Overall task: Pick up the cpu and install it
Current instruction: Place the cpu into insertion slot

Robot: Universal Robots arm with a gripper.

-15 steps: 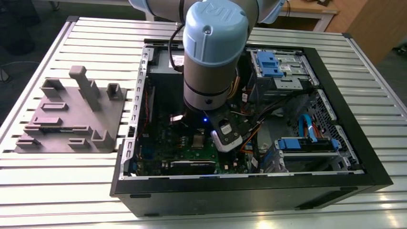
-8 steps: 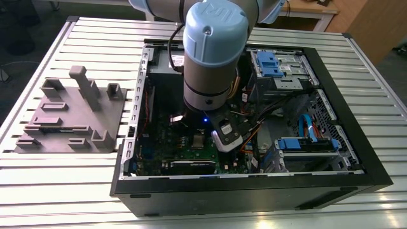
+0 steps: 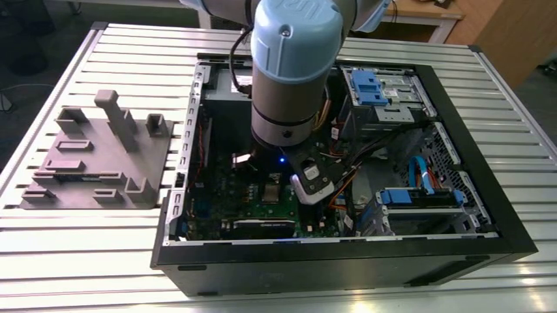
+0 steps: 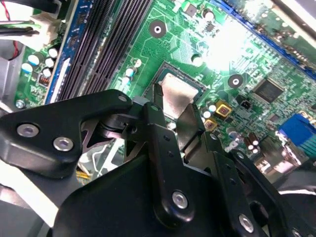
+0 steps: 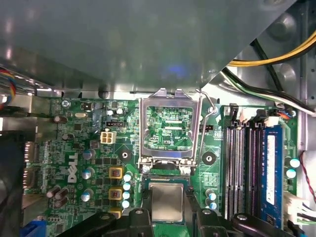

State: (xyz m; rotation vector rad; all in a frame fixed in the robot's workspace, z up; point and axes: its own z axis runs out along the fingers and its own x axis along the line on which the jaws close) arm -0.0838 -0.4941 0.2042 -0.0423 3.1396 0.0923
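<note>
Silvery-grey flat square cpu held low over green motherboard; placing step, I judge.
Exterior view: arm inside open black computer case on slatted metal tabletop. Second wrist view: black end effector narrow, clamped on the cpu. First wrist view: cpu just beside raised silver socket bracket; seating wants square alignment.

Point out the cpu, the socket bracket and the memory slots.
cpu (image 5: 167, 202), first wrist view, middle of its metal top.
socket bracket (image 5: 143, 128), first wrist view, a side rail.
memory slots (image 5: 230, 170), first wrist view, one dark slot.
</note>
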